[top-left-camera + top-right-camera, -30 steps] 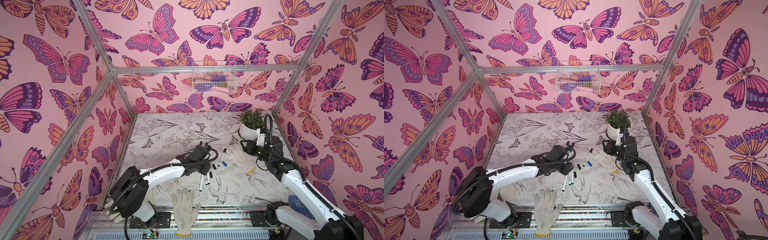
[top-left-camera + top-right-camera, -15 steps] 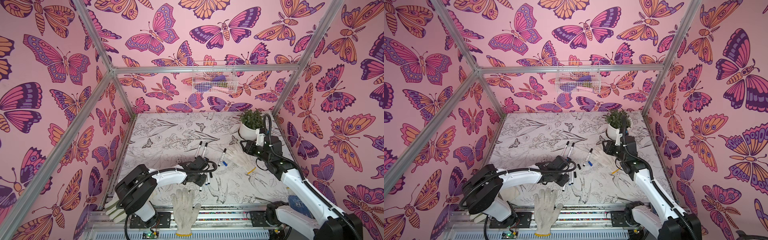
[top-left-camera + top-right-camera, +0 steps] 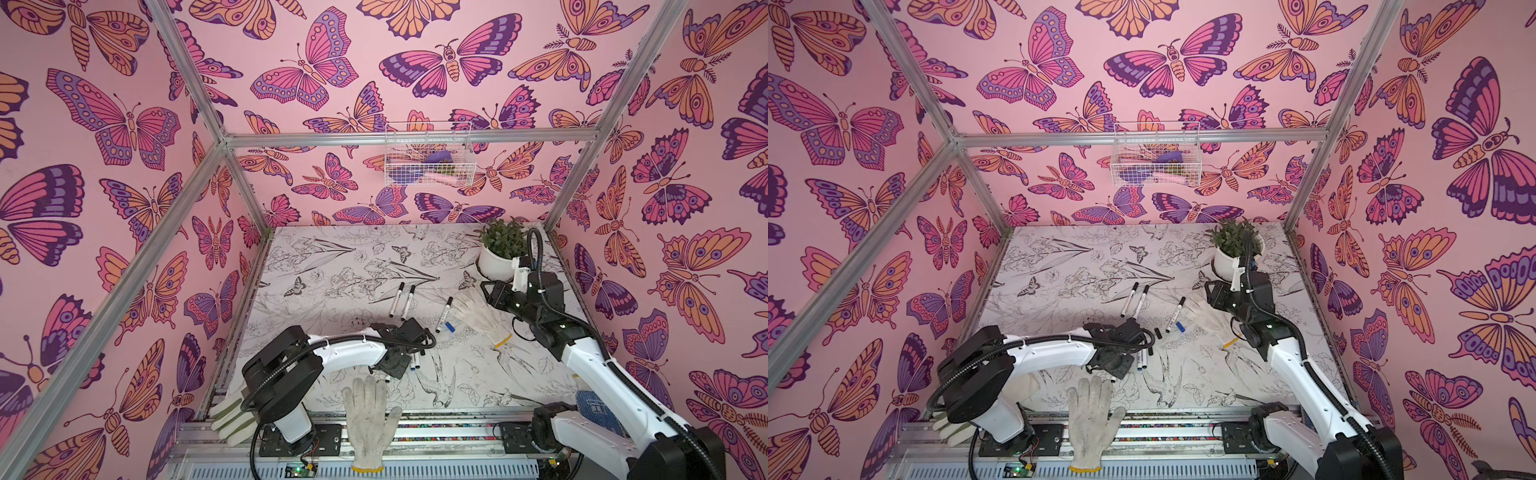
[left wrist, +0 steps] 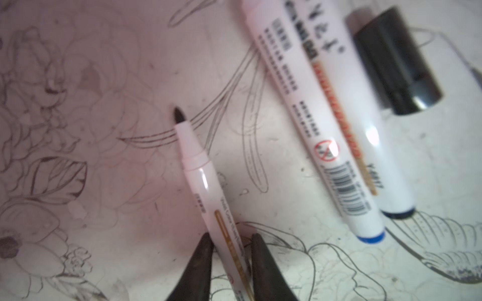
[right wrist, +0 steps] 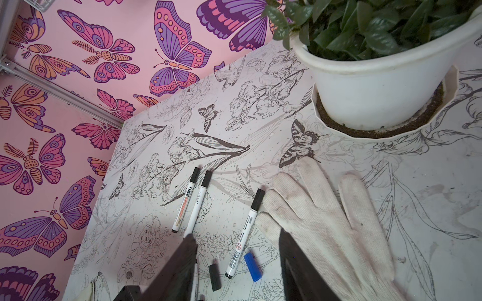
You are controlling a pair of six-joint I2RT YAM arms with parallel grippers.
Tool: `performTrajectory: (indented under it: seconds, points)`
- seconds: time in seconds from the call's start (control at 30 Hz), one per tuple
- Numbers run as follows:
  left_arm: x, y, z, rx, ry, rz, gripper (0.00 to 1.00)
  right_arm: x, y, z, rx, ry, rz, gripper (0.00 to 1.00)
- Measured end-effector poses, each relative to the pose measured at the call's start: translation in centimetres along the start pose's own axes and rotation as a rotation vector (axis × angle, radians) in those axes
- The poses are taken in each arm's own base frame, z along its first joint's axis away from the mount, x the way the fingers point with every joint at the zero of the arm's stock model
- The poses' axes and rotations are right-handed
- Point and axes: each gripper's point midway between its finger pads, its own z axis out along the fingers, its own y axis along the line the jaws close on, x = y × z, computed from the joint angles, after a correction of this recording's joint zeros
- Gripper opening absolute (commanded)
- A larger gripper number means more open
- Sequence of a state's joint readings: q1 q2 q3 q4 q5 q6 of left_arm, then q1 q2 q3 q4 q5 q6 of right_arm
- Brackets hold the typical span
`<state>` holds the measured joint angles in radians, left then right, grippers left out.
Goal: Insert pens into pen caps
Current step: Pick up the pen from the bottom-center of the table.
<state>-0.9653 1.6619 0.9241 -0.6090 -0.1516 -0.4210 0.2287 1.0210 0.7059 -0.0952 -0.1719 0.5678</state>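
The left gripper (image 4: 229, 241) was clamped on an uncapped pen (image 4: 198, 166); the right gripper (image 5: 236, 238), at its 2 o'clock in both top views, stood with jaws apart, empty, near a glove (image 5: 326, 221)

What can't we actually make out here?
Slim white uncapped marker pen: rear cut off by left wrist view's edge.
Left claw: clamped on it or just flanking, unclear there.
Short black plastic pen cap: blurred, same view.
White wire wall basket contents: too small in both top views.

Left pincer (image 4: 230, 235) closed, low; right pincer (image 5: 237, 234) parted.
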Motion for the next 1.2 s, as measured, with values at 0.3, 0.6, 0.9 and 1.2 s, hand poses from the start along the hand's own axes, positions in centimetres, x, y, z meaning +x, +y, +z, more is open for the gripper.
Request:
performTrajectory:
  seconds: [0.3,0.6,0.9,1.2]
  points:
    - [-0.7,0.9,0.1,0.013,0.020,-0.068,0.00,-0.1,-0.1,0.0,0.006,-0.004,0.000,0.53]
    - [-11.3,-0.6,-6.9,0.234,-0.318,-0.101,0.00,1.4,2.2,0.9,-0.135,0.084,-0.016,0.52]
    - [-19.8,-3.8,-15.4,0.481,-0.661,-0.040,0.00,6.1,7.1,1.7,-0.390,0.294,-0.050,0.51]
    - [-20.5,-6.3,-14.3,0.581,-0.652,-0.017,0.00,5.5,8.6,1.0,-0.463,0.277,-0.076,0.49]
